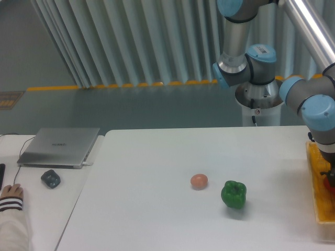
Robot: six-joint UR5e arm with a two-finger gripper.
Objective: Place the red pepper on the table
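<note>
The white table fills the lower part of the view. At its far right edge stands a yellow-orange mesh tray. My arm reaches down over that tray, and the dark gripper is cut off by the frame's right edge, so its jaws do not show. A small patch of glossy red, the red pepper, shows just under the gripper inside the tray; most of it is out of view. I cannot tell whether the gripper touches it.
A green bell pepper and a pinkish-orange ball sit on the table right of centre. A closed laptop, a dark mouse and a person's hand are at the left.
</note>
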